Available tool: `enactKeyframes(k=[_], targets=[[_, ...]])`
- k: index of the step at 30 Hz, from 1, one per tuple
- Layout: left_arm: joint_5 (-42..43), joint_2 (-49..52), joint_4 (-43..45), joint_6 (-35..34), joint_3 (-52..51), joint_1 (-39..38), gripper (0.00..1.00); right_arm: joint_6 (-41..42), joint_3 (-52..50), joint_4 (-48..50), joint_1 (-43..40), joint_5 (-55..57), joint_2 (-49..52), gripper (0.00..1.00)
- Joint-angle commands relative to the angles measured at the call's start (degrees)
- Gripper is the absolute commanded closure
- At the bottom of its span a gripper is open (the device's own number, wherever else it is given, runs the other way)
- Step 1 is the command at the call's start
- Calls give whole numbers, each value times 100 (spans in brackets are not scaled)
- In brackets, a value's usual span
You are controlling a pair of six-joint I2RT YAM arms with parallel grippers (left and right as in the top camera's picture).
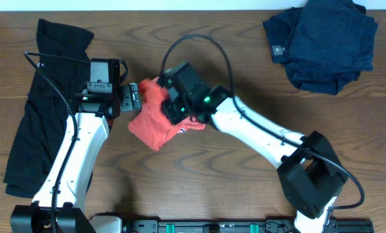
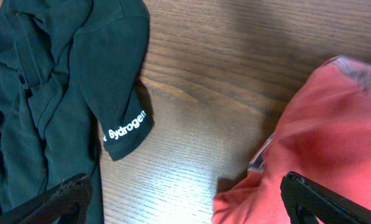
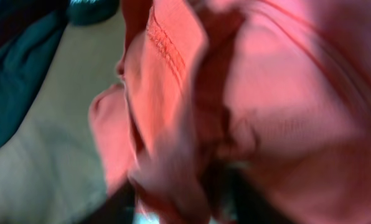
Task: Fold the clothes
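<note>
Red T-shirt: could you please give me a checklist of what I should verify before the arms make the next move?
1. Red T-shirt spread flat for folding: not ok. It lies crumpled in a heap.
2. Left gripper ready to take cloth: ok. Its fingers stand wide apart with nothing between them, beside the shirt's left edge.
3. Right gripper holds the shirt: cannot tell. Its wrist camera shows mostly blurred red cloth.
4. Black garment apart from the shirt: ok. Bare table shows between them.
5. Dark blue pile out of the way: ok. It sits at the far right corner.
</note>
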Motion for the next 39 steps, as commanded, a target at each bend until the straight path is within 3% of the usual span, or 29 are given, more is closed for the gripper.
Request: enactKeyframes(k=[1, 8, 17, 25, 27, 34, 39], targets=[[-39, 17, 26, -111, 52, 31, 2, -284, 219, -201, 203, -11, -131, 39], [-52, -103, 254, -415, 61, 457, 2, -605, 739, -1095, -256, 55, -492, 50], [-26, -717, 538, -527, 61, 1075, 2, -1327, 695, -1377, -844, -157, -490, 50], [-24, -874, 549, -527, 61, 1379, 2, -1886, 350, -1414, -721, -640, -157, 57], [-24, -874, 546, -527, 61, 1379, 2, -1893, 328, -1353, -662, -748, -57, 62], [-26, -874, 525, -525, 59, 1379, 2, -2024, 326, -1176, -444, -745, 433, 64], [-26, -874, 525, -525, 59, 1379, 2, -2020, 332, -1154, -446, -748, 466, 71]])
